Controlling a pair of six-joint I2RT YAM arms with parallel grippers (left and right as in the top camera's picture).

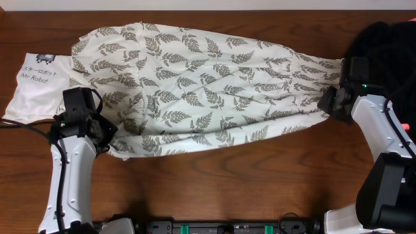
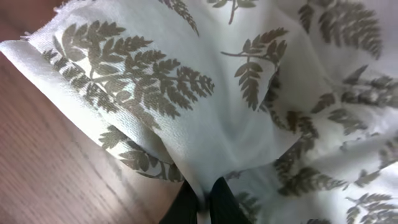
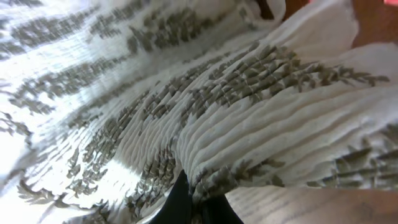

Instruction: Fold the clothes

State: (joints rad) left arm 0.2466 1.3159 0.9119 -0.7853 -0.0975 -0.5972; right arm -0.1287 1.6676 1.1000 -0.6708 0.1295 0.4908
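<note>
At the left edge of the bench a printed white shirt (image 1: 29,88) meets the fern-print garment (image 1: 208,84), which lies spread lengthwise across the middle of the bench. The left hand (image 2: 202,202) is pinched tight on its near-left corner. The right hand (image 1: 325,102) grips the gathered, pleated end towards the right edge, beside a black garment (image 1: 390,45). The first fold looks set up: next, both hands should lift together and carry the near edge towards the far edge

Fern garment (image 1: 208,91), shirt (image 1: 36,91) on wooden table (image 1: 247,182)
</note>
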